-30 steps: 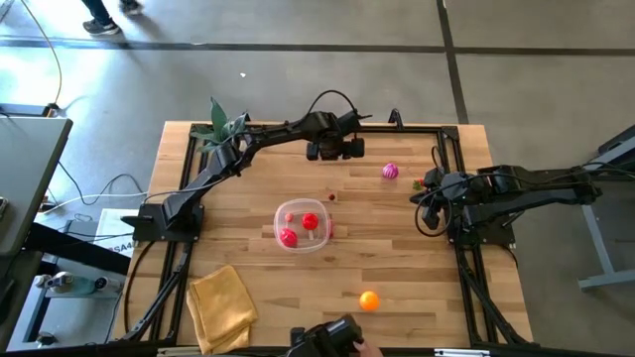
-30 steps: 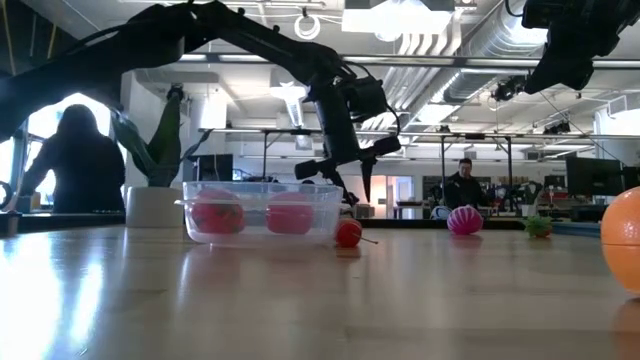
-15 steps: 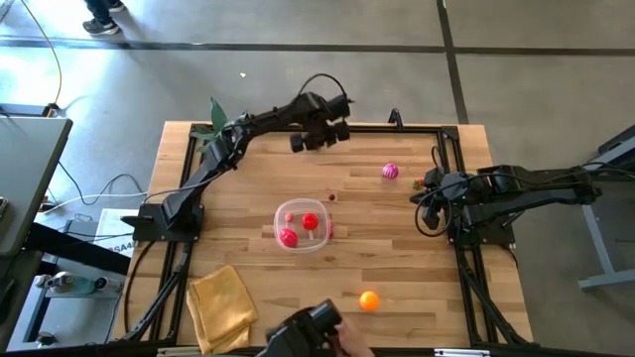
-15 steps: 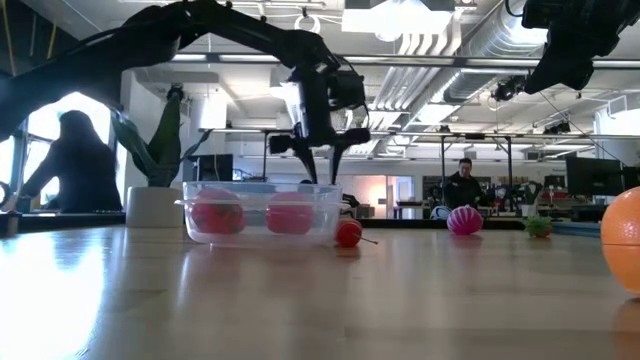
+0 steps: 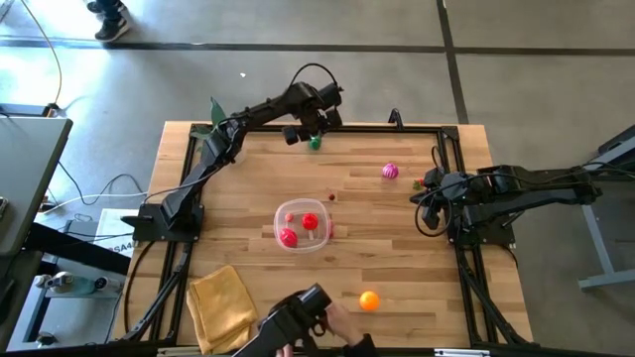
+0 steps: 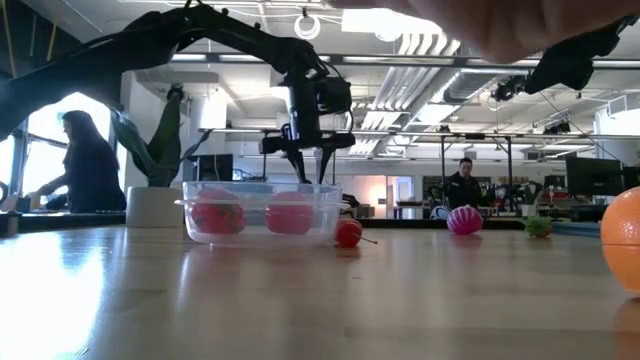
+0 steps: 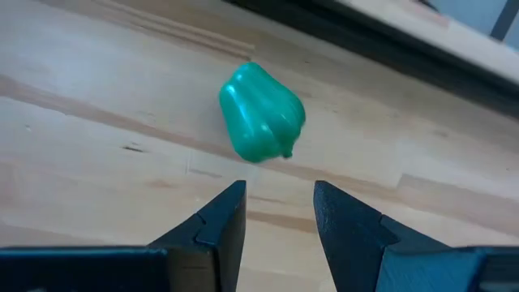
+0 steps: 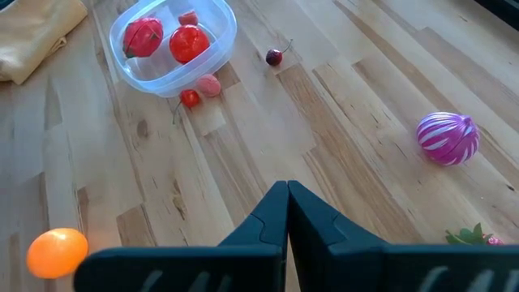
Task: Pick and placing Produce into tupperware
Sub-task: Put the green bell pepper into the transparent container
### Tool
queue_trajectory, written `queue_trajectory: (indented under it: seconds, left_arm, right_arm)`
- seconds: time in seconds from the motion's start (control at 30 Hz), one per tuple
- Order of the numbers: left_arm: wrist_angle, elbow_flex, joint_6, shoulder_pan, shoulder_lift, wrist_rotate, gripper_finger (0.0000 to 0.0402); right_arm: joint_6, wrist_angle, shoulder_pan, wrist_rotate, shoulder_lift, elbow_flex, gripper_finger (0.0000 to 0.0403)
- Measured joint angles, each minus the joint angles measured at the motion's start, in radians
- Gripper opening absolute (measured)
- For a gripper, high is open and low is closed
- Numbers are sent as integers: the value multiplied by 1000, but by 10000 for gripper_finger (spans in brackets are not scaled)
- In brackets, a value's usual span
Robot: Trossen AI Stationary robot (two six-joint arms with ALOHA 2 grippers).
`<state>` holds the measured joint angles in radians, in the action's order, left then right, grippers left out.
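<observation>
A green toy pepper (image 7: pixel 261 113) (image 5: pixel 315 143) lies on its side on the wood near the table's far edge. My left gripper (image 7: pixel 280 199) (image 5: pixel 305 132) hangs above it, pointing steeply down. It is open, and the pepper lies just beyond its fingertips, with nothing between them. The clear tupperware (image 5: pixel 303 225) (image 8: pixel 173 42) stands mid-table with red produce inside. A magenta striped piece (image 5: pixel 390 171), an orange (image 5: pixel 369 299) and a cherry (image 5: pixel 331 196) lie loose. My right gripper (image 8: pixel 287 191) (image 5: pixel 429 203) waits shut at the right edge.
Two small red and pink pieces (image 8: pixel 200 91) lie against the tub's wall. A yellow cloth (image 5: pixel 222 307) lies near left and a potted plant (image 5: pixel 220 126) stands far left. A person's hand with a dark device (image 5: pixel 308 322) reaches in at the near edge. A small green piece (image 8: pixel 470 236) lies far right.
My left gripper has gone toward the table's left along the far edge, risen a little and rolled about its own axis. The green pepper, hidden under it before, now shows on the table. The hand with the dark device has come further in at the near edge.
</observation>
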<state>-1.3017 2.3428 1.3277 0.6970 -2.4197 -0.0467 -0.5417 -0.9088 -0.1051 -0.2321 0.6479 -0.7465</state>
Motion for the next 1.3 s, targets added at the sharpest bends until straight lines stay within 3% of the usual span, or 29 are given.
queue_trajectory:
  seconds: [0.2, 0.53, 0.7, 0.87, 1.3]
  left_arm:
    - [0, -1, 35, 11, -4, -7, 146]
    - [33, -1, 4, 24, -5, -44, 248]
    - [34, -1, 13, 27, -38, -26, 278]
    - [62, -2, 13, 39, -78, 58, 284]
    - [39, -1, 43, 44, -103, 35, 280]
  right_arm:
    - [0, 0, 0, 0, 0, 0, 0]
    - [0, 0, 0, 0, 0, 0, 0]
    - [0, 0, 0, 0, 0, 0, 0]
    - [0, 0, 0, 0, 0, 0, 0]
    - [0, 0, 0, 0, 0, 0, 0]
